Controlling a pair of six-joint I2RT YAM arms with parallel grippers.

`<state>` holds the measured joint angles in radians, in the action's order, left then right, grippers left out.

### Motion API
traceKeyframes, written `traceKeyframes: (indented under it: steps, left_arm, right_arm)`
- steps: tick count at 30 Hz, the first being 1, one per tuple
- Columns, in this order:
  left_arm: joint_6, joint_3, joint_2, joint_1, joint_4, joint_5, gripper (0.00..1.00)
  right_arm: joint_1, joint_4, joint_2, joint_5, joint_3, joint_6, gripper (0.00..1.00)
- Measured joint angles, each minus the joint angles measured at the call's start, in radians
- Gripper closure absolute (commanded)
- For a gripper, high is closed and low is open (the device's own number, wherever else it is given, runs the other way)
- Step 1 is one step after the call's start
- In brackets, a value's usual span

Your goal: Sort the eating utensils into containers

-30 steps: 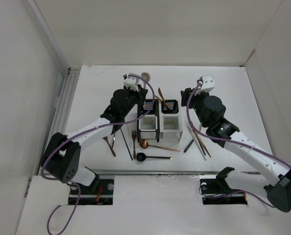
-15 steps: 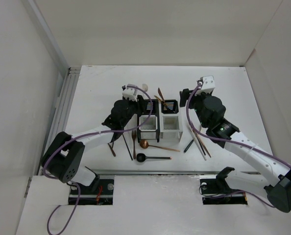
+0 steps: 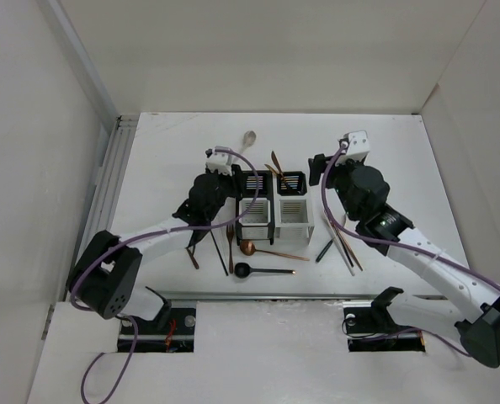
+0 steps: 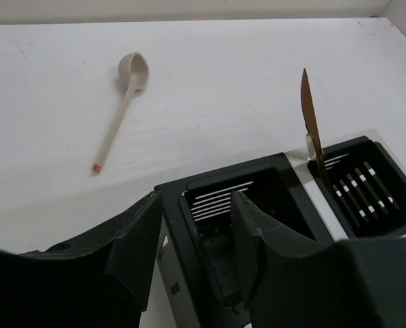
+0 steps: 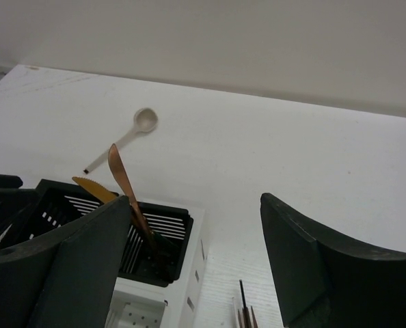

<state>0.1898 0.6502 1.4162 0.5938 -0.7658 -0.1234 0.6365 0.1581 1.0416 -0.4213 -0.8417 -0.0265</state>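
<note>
The caddy block [image 3: 273,220] stands mid-table, two black compartments at the back and two white in front. A copper knife [image 4: 311,123] and a gold knife [image 5: 93,190] stand in the back right black compartment [image 5: 182,213]. A pale wood spoon [image 3: 247,139] lies on the table beyond the caddy; it also shows in the left wrist view [image 4: 124,96]. My left gripper [image 4: 196,229] is open and empty, its jaws either side of the back left black compartment's [image 4: 220,183] left wall. My right gripper [image 5: 196,263] is open and empty, above the caddy's right side.
Loose on the table in front of the caddy are a copper spoon [image 3: 250,247], a black spoon [image 3: 243,270], a fork [image 3: 230,236] and a black chopstick [image 3: 219,249]. Several chopsticks [image 3: 344,244] lie right of the caddy. Walls enclose the table.
My left gripper has drawn back from the far side toward the caddy. The pale wood spoon, beside the gripper before, now lies alone on the table. The right arm has barely moved.
</note>
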Motion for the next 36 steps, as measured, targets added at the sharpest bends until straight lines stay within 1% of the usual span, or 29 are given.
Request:
traceKeyframes:
  steps: [1,5,6,8,10,11,14,15,16,20,21,23,25,26,27,29,31,33,35,36]
  left_arm:
    - [-0.006,0.0,-0.008,-0.003,0.007,-0.01,0.57]
    - [-0.029,0.047,-0.025,-0.045,0.074,-0.019,0.49]
    - [-0.037,0.072,-0.024,-0.064,0.093,-0.02,0.45]
    - [-0.072,0.155,-0.016,-0.118,0.163,0.013,0.42]
    - [-0.114,0.269,0.019,-0.172,0.211,0.058,0.38]
    - [-0.136,0.336,0.047,-0.201,0.244,0.089,0.35]
    - [-0.196,0.566,0.174,-0.265,0.351,0.197,0.29]
    - [-0.219,0.66,0.231,-0.281,0.396,0.232,0.26]
    - [-0.241,0.755,0.296,-0.293,0.436,0.264,0.24]
    - [-0.292,1.114,0.587,-0.321,0.629,0.373,0.17]
    - [-0.296,1.189,0.661,-0.324,0.682,0.401,0.13]
    - [-0.304,1.333,0.806,-0.33,0.783,0.447,0.11]
    - [-0.317,1.403,0.92,-0.332,0.84,0.485,0.1]
    - [-0.325,1.408,0.958,-0.333,0.863,0.498,0.1]
    - [-0.334,1.408,0.986,-0.333,0.888,0.508,0.07]
    - [-0.347,1.422,1.047,-0.332,0.938,0.512,0.07]
    - [-0.364,1.504,1.107,-0.331,0.976,0.499,0.08]
    - [-0.353,1.588,1.139,-0.331,1.007,0.472,0.09]
    - [-0.346,1.629,1.143,-0.325,1.028,0.432,0.11]
    - [-0.346,1.64,1.143,-0.323,1.034,0.417,0.13]
  right_arm:
    - [0.0,-0.002,-0.005,0.002,0.0,0.001,0.18]
    - [0.0,-0.01,-0.017,0.013,-0.003,0.004,0.09]
    - [0.0,-0.021,-0.016,0.019,-0.011,0.004,0.09]
    - [0.0,-0.064,0.002,0.035,-0.05,0.005,0.09]
    - [-0.012,-0.112,0.057,0.065,-0.139,0.004,0.08]
    - [-0.025,-0.146,0.092,0.093,-0.198,0.006,0.08]
    - [-0.088,-0.194,0.212,0.199,-0.371,0.011,0.08]
    - [-0.11,-0.201,0.243,0.231,-0.406,0.013,0.08]
    - [-0.135,-0.205,0.271,0.267,-0.436,0.016,0.08]
    - [-0.219,-0.234,0.367,0.38,-0.497,0.036,0.08]
    - [-0.235,-0.24,0.39,0.404,-0.504,0.041,0.08]
    - [-0.257,-0.256,0.43,0.444,-0.516,0.05,0.08]
    - [-0.275,-0.27,0.462,0.472,-0.521,0.058,0.08]
    - [-0.281,-0.28,0.472,0.483,-0.523,0.061,0.08]
    - [-0.289,-0.291,0.482,0.494,-0.525,0.064,0.08]
    - [-0.3,-0.308,0.497,0.507,-0.536,0.066,0.08]
    - [-0.312,-0.326,0.516,0.517,-0.559,0.068,0.08]
    - [-0.322,-0.35,0.537,0.528,-0.588,0.069,0.08]
    - [-0.33,-0.372,0.563,0.539,-0.625,0.074,0.09]
    - [-0.332,-0.383,0.576,0.544,-0.644,0.076,0.09]
